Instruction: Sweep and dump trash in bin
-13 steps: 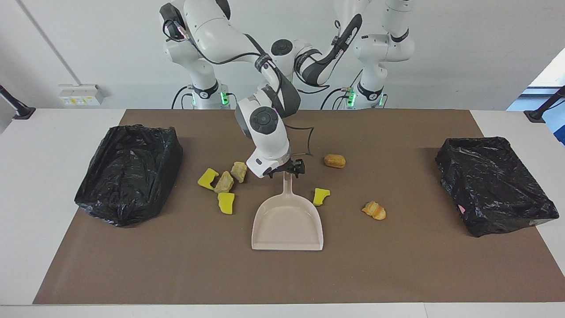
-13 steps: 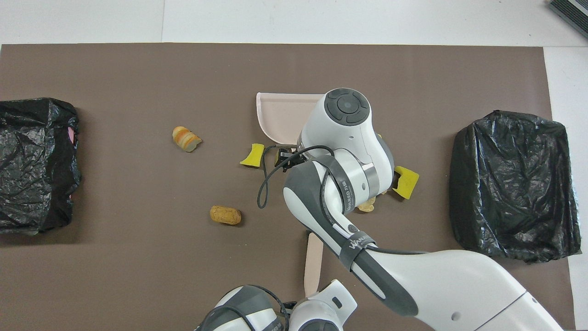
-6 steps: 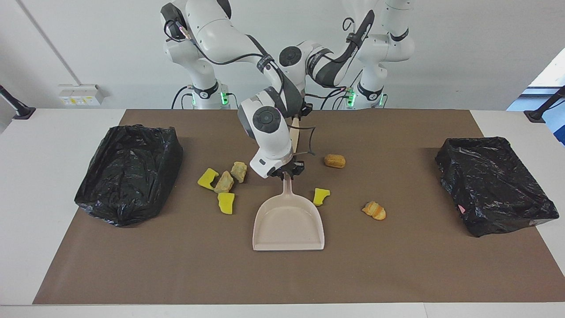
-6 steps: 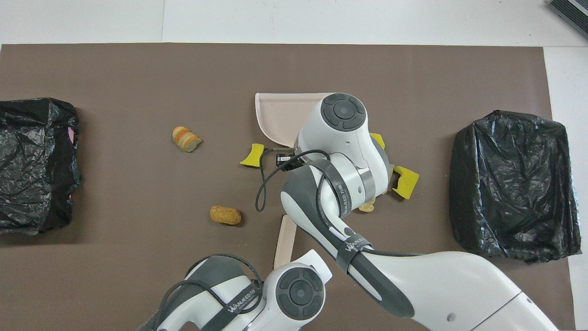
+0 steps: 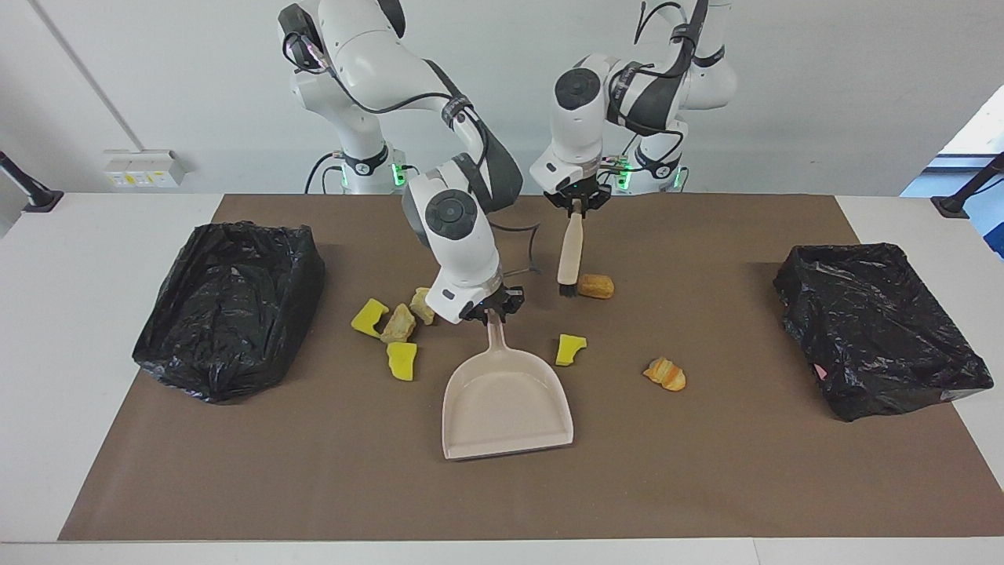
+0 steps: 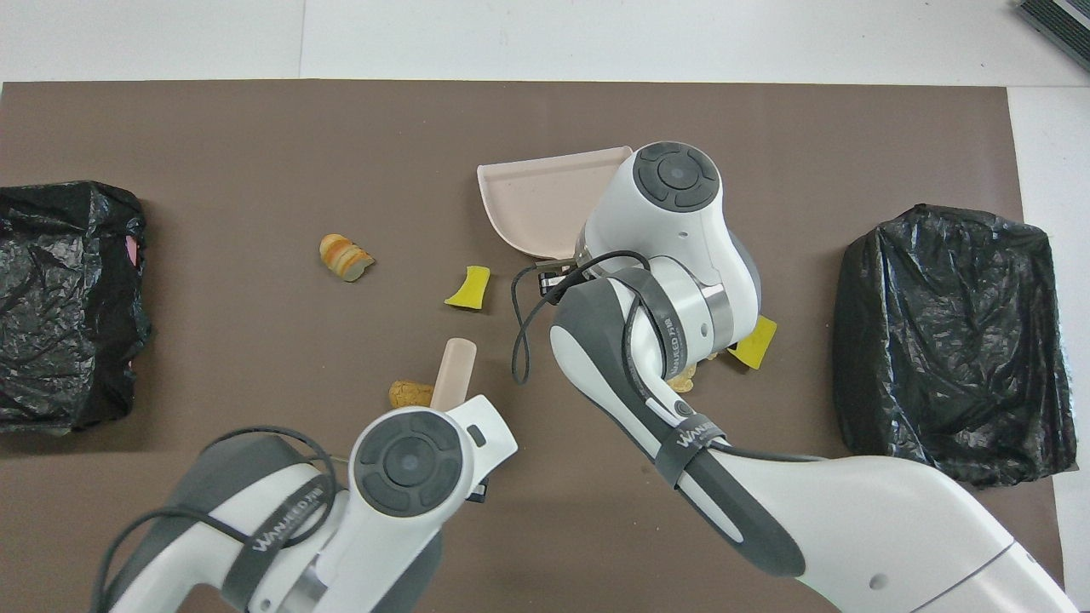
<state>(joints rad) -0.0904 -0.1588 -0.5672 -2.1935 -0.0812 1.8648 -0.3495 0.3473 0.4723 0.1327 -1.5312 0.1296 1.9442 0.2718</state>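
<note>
Gripping the handle of the beige plastic dustpan [image 5: 506, 404], the right gripper [image 5: 490, 311] is closed around it at mid-table. A beige-handled, black-bristled brush [image 5: 570, 251] is clamped upright in the left gripper [image 5: 578, 202], its bristles beside an orange-brown bread-like lump [image 5: 595, 286]. Yellow sponge chunks [image 5: 570, 349] and tan lumps [image 5: 399, 323] are scattered around the dustpan, between two black-bagged bins [image 5: 229, 308].

place: robot lab | evidence: white table [image 5: 94, 259], brown mat [image 5: 706, 471] (bare walls), bag-lined bins [image 5: 227, 306]
</note>
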